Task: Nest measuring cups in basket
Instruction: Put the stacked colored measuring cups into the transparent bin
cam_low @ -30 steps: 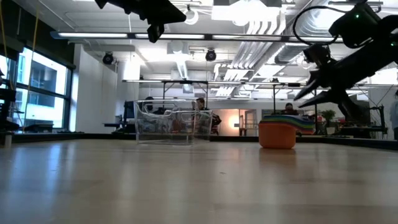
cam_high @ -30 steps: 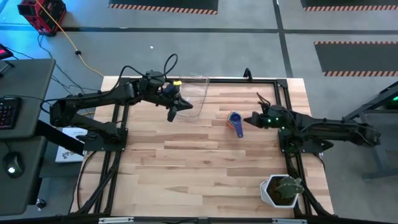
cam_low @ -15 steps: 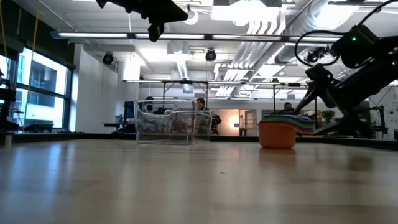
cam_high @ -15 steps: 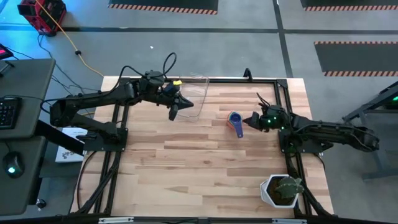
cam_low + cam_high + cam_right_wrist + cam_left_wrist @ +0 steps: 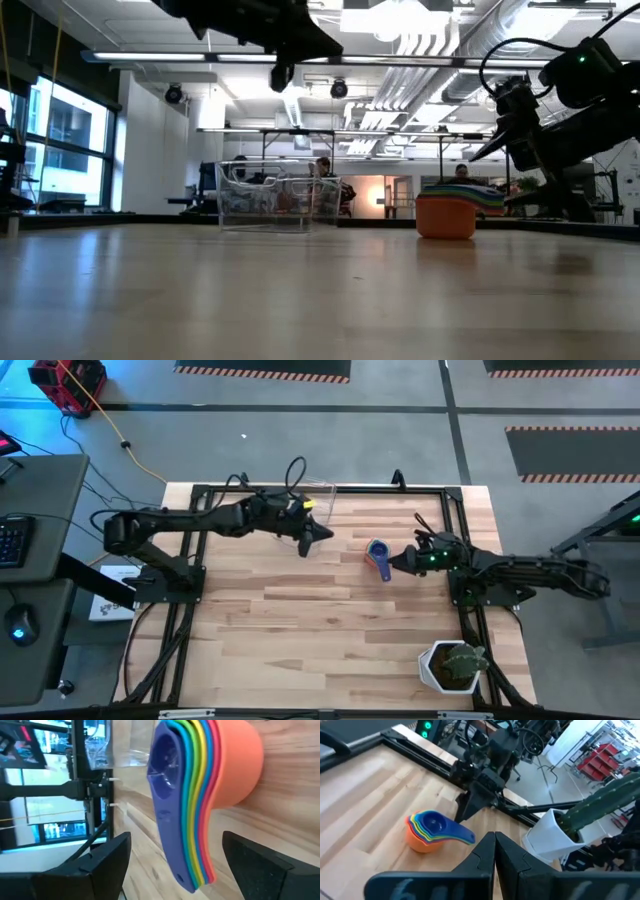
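The measuring cups [image 5: 378,556] are nested in one stack: orange outermost, a small blue one [image 5: 434,824] on top. The orange cup's base rests on the table [image 5: 300,620], right of centre. My right gripper [image 5: 175,865] is open and low at the stack's right, with a finger on either side of the stacked handles [image 5: 187,850], touching nothing. The clear basket [image 5: 316,506] stands at the far edge. My left gripper [image 5: 321,536] is shut and empty, in the air just near of the basket, pointing toward the cups.
A white pot with a green plant [image 5: 452,665] stands at the near right corner. A black frame [image 5: 455,510] runs along the table's edges. Bare wood lies in the middle and near left. People and furniture show far behind the table in the low view.
My left gripper has moved toward the table's right edge and a little down, staying shut. My right gripper has opened wider and sunk slightly beside the stack's handles. The cups and the basket have not moved.
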